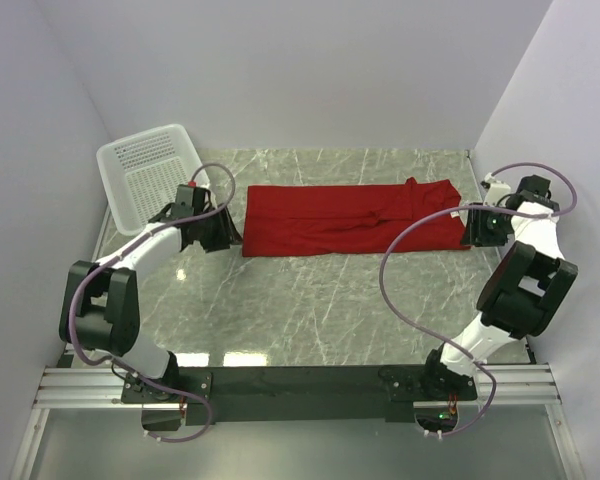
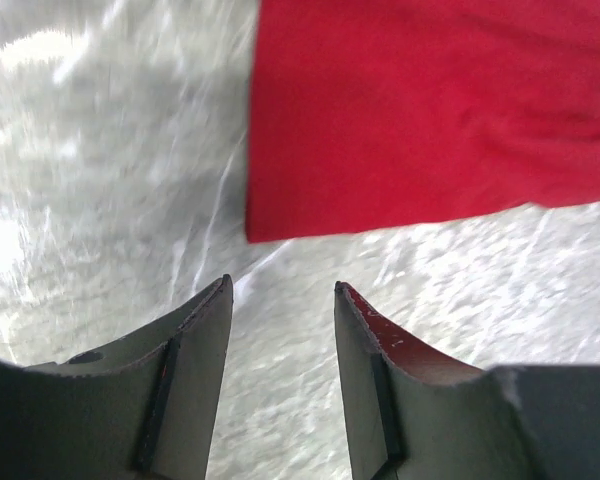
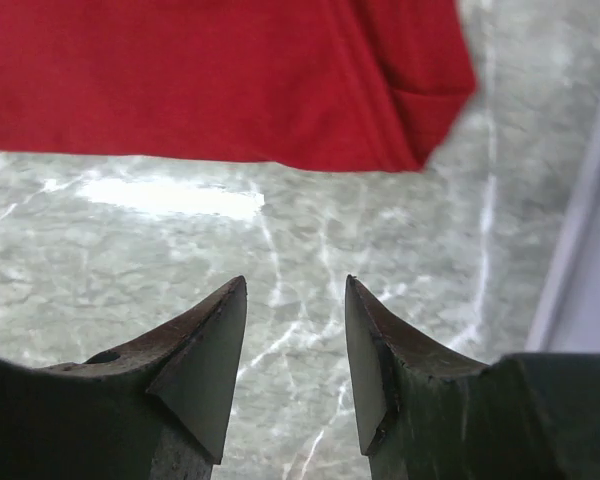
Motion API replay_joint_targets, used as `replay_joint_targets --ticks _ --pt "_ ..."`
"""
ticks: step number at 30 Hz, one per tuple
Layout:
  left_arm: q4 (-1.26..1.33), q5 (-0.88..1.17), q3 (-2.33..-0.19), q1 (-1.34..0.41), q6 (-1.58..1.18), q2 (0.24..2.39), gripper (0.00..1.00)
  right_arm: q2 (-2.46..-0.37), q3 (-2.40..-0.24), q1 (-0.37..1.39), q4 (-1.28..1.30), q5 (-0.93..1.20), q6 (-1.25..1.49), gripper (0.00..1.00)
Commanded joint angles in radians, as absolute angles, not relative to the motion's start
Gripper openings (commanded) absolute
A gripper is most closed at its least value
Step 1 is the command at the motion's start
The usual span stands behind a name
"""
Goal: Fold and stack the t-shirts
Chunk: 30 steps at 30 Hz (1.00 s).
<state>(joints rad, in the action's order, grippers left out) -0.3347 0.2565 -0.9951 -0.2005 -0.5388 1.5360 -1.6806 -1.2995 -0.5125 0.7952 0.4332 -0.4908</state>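
A red t-shirt (image 1: 352, 218) lies folded into a long band across the far middle of the marble table. My left gripper (image 1: 228, 232) is open and empty just off the shirt's left end; its wrist view shows the shirt's near-left corner (image 2: 420, 110) ahead of my left gripper (image 2: 282, 288). My right gripper (image 1: 472, 227) is open and empty just off the shirt's right end; its wrist view shows the shirt's edge and a sleeve corner (image 3: 230, 75) beyond my right gripper (image 3: 296, 282). Only one shirt shows.
A white mesh basket (image 1: 152, 172) stands at the far left, behind the left arm. White walls close in the table at the back and both sides; the right wall (image 3: 590, 240) is close beside the right gripper.
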Motion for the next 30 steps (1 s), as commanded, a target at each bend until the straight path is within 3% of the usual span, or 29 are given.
replay_joint_targets --ticks 1,13,30 --pt "-0.224 0.285 -0.944 -0.201 -0.540 1.505 0.50 -1.704 -1.340 -0.523 0.753 0.375 -0.448 0.51" --pt "-0.112 0.307 -0.922 -0.199 -0.600 1.608 0.50 -1.908 -1.522 -0.471 0.695 0.203 -0.377 0.48" --pt "-0.147 0.264 -0.937 -0.199 -0.589 1.683 0.49 -2.029 -1.571 -0.419 0.695 0.218 -0.390 0.45"
